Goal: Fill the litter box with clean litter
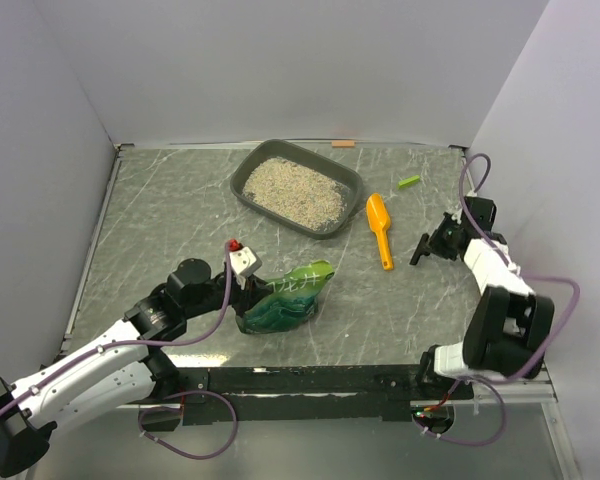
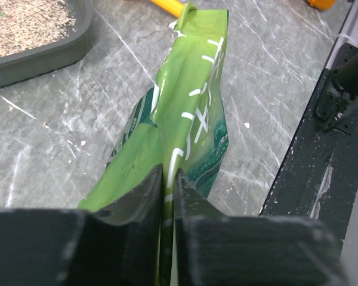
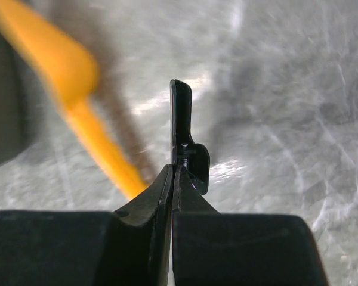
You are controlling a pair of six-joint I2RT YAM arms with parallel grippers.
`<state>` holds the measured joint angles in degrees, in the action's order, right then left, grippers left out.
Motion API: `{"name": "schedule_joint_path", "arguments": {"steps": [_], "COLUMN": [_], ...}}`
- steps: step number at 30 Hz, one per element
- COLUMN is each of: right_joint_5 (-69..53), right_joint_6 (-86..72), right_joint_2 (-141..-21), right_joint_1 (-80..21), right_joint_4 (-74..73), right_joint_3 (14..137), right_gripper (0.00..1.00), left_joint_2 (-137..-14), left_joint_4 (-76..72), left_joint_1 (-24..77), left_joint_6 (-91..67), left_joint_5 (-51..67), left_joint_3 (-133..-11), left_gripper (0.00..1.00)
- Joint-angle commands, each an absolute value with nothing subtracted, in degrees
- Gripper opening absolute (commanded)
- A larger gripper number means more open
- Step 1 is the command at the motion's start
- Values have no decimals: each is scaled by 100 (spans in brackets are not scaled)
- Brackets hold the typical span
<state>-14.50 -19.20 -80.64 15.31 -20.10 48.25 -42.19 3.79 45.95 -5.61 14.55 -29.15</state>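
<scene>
The dark-grey litter box (image 1: 242,178) sits at the back middle of the table and holds beige-grey litter (image 1: 295,190). Its corner (image 2: 42,56) and some litter (image 2: 24,21) show in the left wrist view. My left gripper (image 1: 248,290) (image 2: 169,179) is shut on the edge of a glossy green bag (image 1: 285,297) (image 2: 194,101), which rests on the table near the front. My right gripper (image 1: 435,242) (image 3: 174,173) is shut on a thin black tool (image 1: 420,250) (image 3: 180,119), held low over the table to the right of the orange scoop.
The orange scoop (image 1: 380,228) (image 3: 77,101) lies between the litter box and my right gripper. A small green scrap (image 1: 409,182) lies at the back right. A black rail (image 1: 310,380) runs along the near edge. White walls enclose the table.
</scene>
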Motion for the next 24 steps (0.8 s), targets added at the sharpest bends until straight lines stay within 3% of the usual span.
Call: {"name": "schedule_joint_path", "arguments": {"steps": [1, 9, 14, 24], "right_joint_5": [-1275, -1248, -1406, -3329], "right_joint_6": [-2004, -2013, -1653, -668], "right_joint_2": [-7008, -6189, -5889, -5169], "right_joint_1": [1187, 239, -368, -1450], "right_joint_4": [-2091, -2522, -2777, -3024], "right_joint_3": [4852, 5351, 5835, 6688], "right_gripper": [0, 0, 0, 0], "left_joint_2": [-4148, -4052, -4069, -4587], "left_joint_4": [325, 571, 1150, 1688], "left_joint_1": [4605, 4597, 4597, 4597], "left_joint_6": [-633, -536, -326, -1386], "left_joint_5": [1275, 1450, 1257, 1537], "left_joint_3": [-3304, -3665, -4304, -5660], "left_gripper": [22, 39, 45, 53]}}
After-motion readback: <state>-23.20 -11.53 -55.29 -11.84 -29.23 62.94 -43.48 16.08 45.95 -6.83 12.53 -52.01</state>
